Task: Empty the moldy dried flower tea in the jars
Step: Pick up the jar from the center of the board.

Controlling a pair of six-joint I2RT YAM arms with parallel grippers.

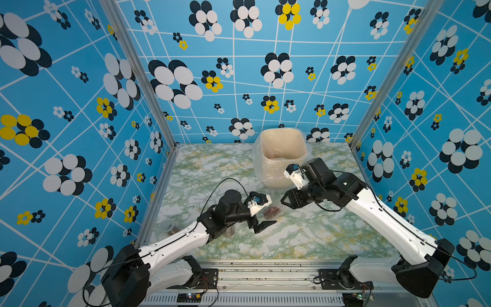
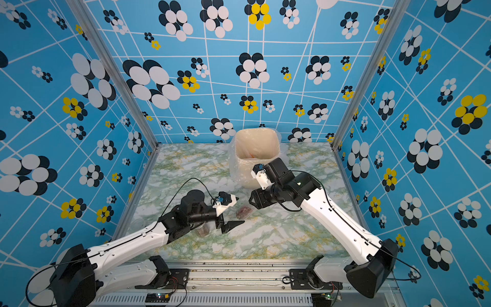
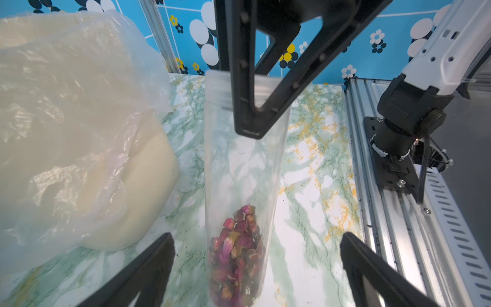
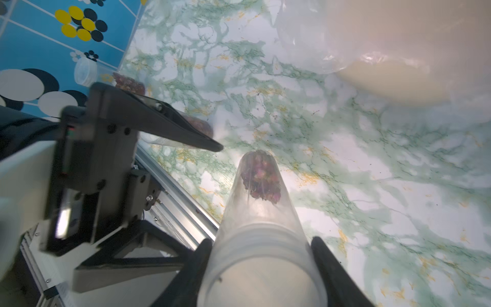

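A clear jar hangs in the air over mid-table with the moldy dried flower tea heaped at one end. My right gripper is shut on the opposite, ringed end of this jar. One of its black fingers shows in the left wrist view. My left gripper is open, its fingers wide apart on either side of the tea end, touching nothing. Two more jars lie at the left: one under my left arm, one by the wall.
A big beige bin lined with clear plastic stands at the back, just behind my right wrist. The metal rail runs along the table's front edge. Patterned walls close in three sides.
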